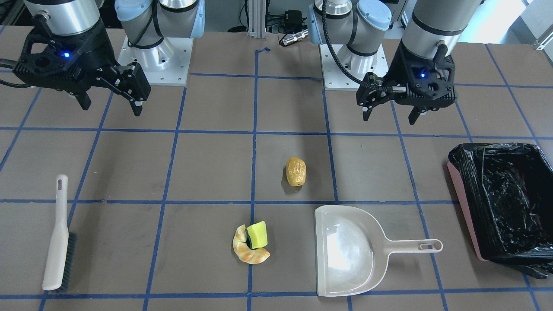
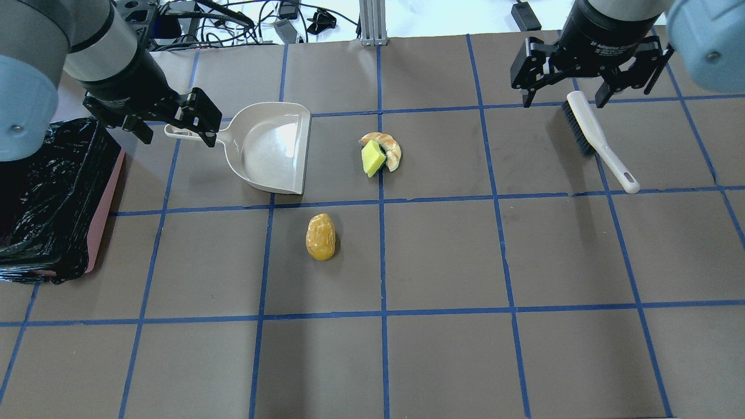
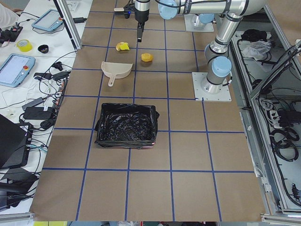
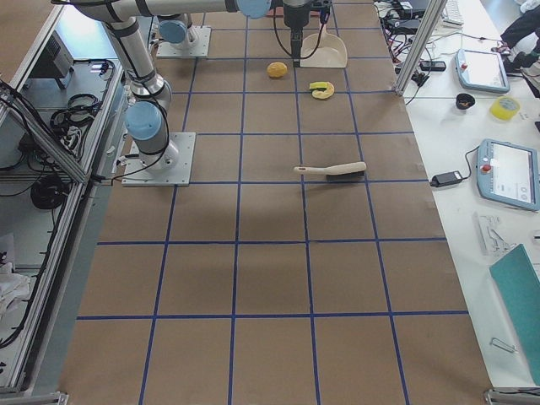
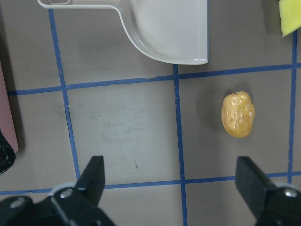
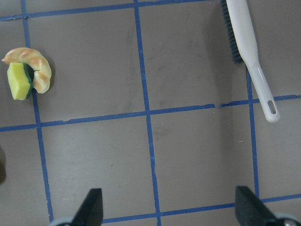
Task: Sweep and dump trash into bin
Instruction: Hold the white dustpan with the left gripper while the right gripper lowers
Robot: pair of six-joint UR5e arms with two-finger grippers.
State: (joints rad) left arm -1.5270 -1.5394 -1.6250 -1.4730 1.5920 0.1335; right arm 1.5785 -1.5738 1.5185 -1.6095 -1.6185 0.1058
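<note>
— Tabletop edges?
— Bin at the left end, one corner cut off; brush toward the right.
— Middle?
— Potato lump sits apart; sponge leans on croissant, near the dustpan's mouth. Left gripper and right gripper hover spread open.

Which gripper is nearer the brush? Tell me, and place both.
Right. The right gripper hangs nearer the handle end of the brush. The left gripper is far off on the other side, near the handle of the dustpan.
</note>
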